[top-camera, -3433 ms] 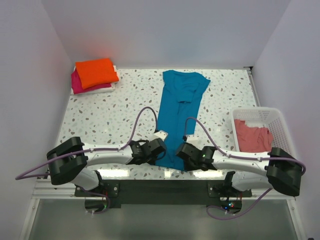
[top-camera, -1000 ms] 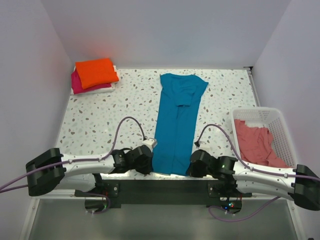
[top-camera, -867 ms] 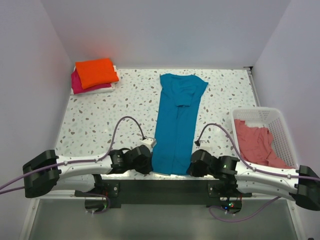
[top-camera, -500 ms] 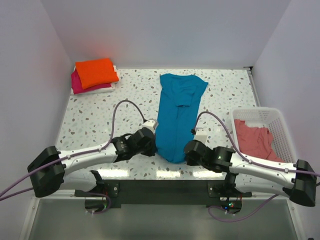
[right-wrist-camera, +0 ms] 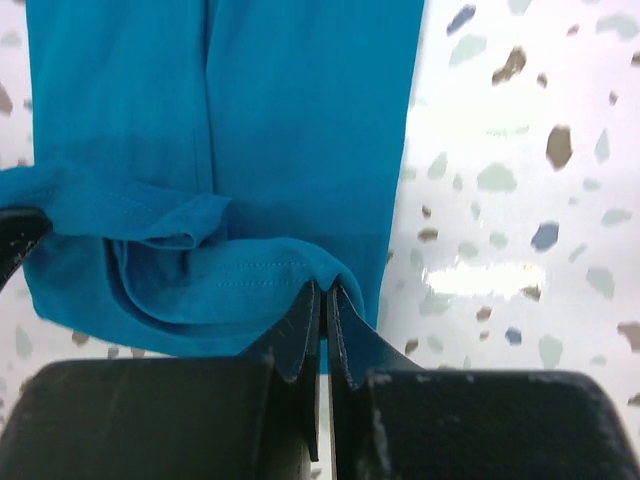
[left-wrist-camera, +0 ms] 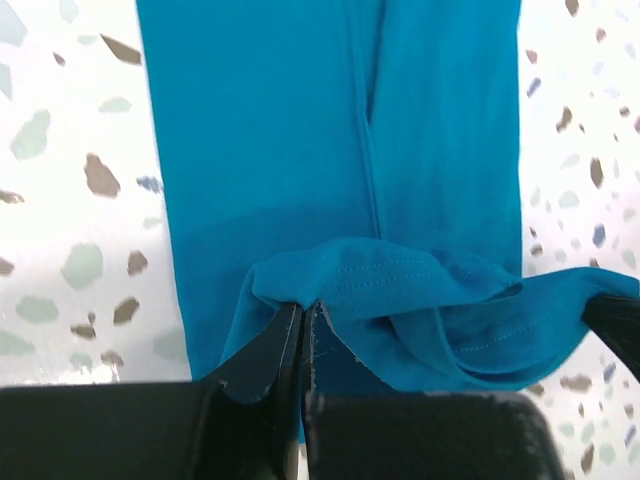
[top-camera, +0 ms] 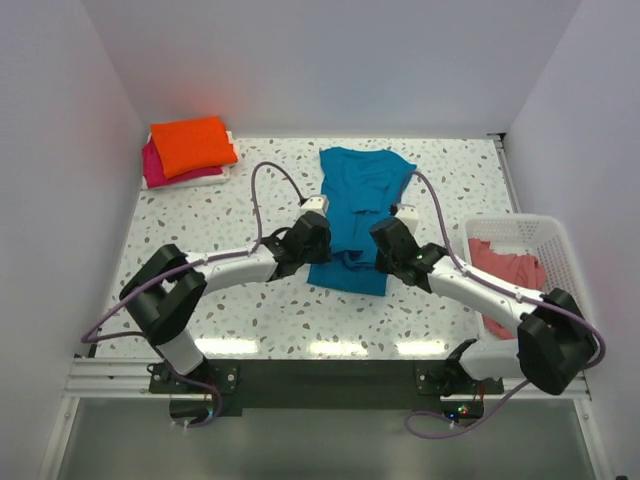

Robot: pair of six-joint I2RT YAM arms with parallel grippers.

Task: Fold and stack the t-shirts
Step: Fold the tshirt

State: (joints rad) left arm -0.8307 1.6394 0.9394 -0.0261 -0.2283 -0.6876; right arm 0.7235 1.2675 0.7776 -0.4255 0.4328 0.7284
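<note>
The teal blue t-shirt [top-camera: 353, 205] lies lengthwise at the table's middle, folded into a narrow strip, its near end lifted and doubled back over itself. My left gripper [top-camera: 318, 232] is shut on the hem's left corner [left-wrist-camera: 290, 292]. My right gripper [top-camera: 382, 236] is shut on the hem's right corner [right-wrist-camera: 325, 270]. The hem sags between the two. The bright orange t-shirt [top-camera: 192, 144] lies folded on the magenta pink t-shirt [top-camera: 152, 166] at the far left corner. The salmon pink t-shirt [top-camera: 505, 270] lies crumpled in the white mesh basket [top-camera: 545, 235] at the right.
The speckled table [top-camera: 200, 240] has white walls at the back and both sides. The basket stands by the right edge. Purple cables arch above both arms.
Both grippers have carried the teal shirt's near hem from the table's front edge toward the far side, doubling the strip over itself. The arms now reach out further.
</note>
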